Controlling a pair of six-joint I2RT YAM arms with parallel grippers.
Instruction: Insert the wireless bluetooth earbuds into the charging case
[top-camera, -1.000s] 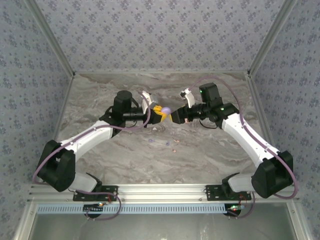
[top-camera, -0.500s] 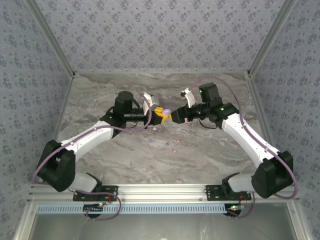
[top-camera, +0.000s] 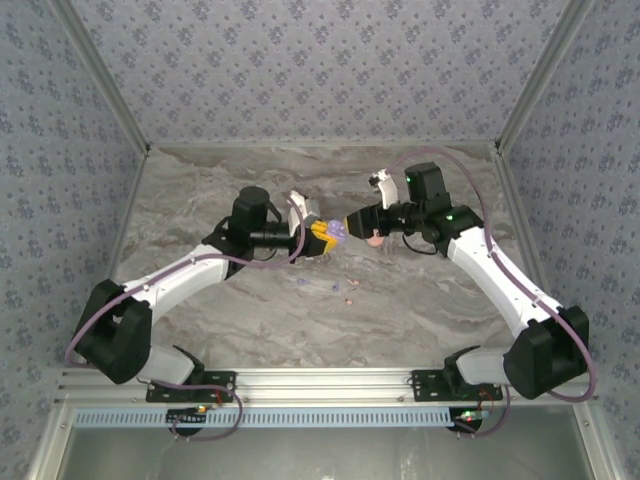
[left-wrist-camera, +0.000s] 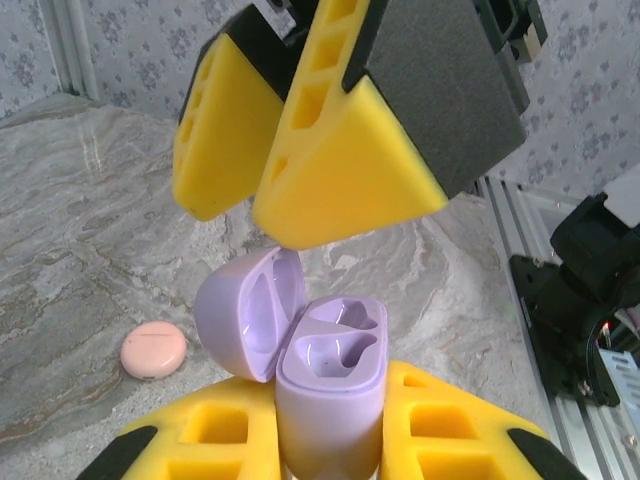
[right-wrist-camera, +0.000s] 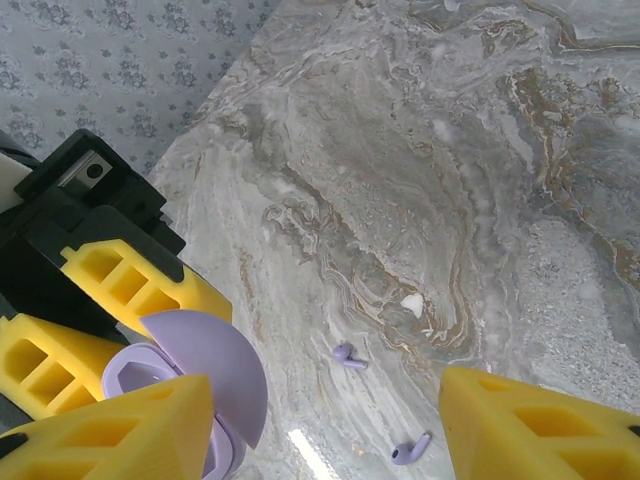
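Grey marble-look worktop (right-wrist-camera: 480, 150), veined and matte, boxed in by floral-print walls (top-camera: 320, 70).

The left gripper (left-wrist-camera: 328, 432) has chunky yellow wedge fingers with rectangular cut-outs. I read it as clamped tight on the charging case (left-wrist-camera: 330, 385), a smooth lilac rounded pod held upright and clear of the worktop. Its hinged lid (left-wrist-camera: 248, 318) is swung open to one side. The base has two glossy moulded wells, both empty.

The right gripper (right-wrist-camera: 325, 390) has its jaws well apart with nothing between them. It has the same yellow wedges on black backing. In the left wrist view it hangs just above the open case, with one fingertip right by the lid rim. I cannot tell if they touch.

Further out, two lilac earbuds (right-wrist-camera: 348, 356) lie on the worktop, tiny and stemmed. They are apart from each other and well apart from the case. A white speck (right-wrist-camera: 411, 303) sits near them. In the top view some salmon-pink pellets (top-camera: 348, 297) lie close by, on the near side of both grippers, too small for me to make out their shape. A pink disc (left-wrist-camera: 153, 350), flat, round and smooth with a seam line, rests on the worktop beyond the case.
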